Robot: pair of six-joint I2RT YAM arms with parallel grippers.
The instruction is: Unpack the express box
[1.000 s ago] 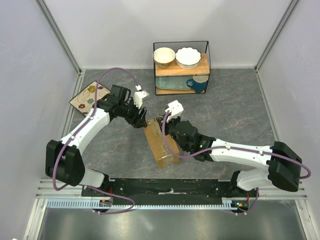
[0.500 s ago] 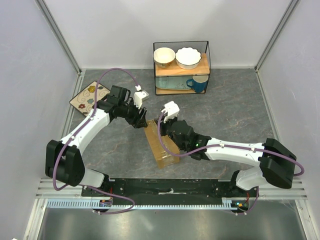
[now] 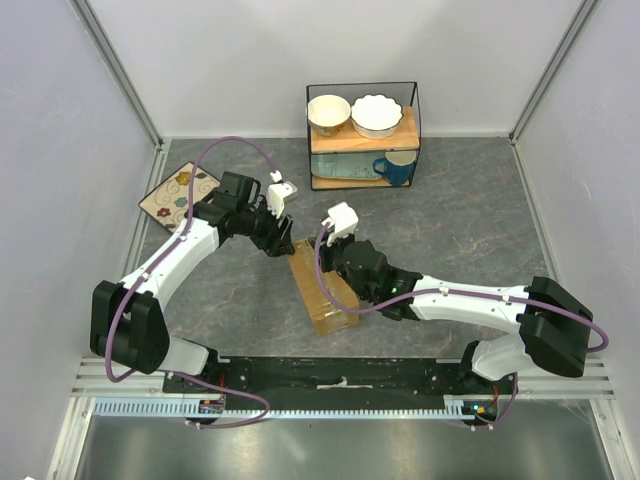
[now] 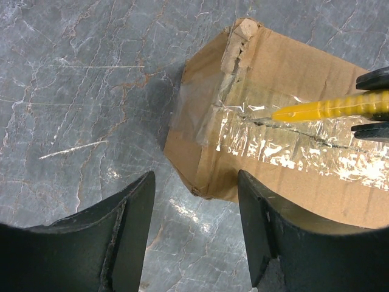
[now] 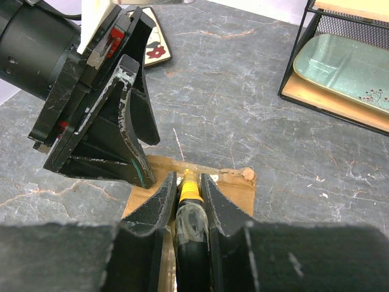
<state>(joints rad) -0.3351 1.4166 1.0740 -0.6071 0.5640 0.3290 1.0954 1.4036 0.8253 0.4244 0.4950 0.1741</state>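
The express box, a brown carton, lies lengthwise mid-table with clear tape along its top seam. My right gripper is shut on the yellow utility knife. The knife's tip rests on the taped seam near the box's far end. My left gripper is open at the box's far left corner. Its right finger lies against the cardboard; its left finger is over bare table. In the top view both grippers meet over the box's far end.
A black wire rack stands at the back with two white bowls on top and a blue mug below. A flowered square plate lies at the far left. Grey walls close in both sides.
The right gripper has barely moved the knife. The left gripper has stayed in place at the corner.
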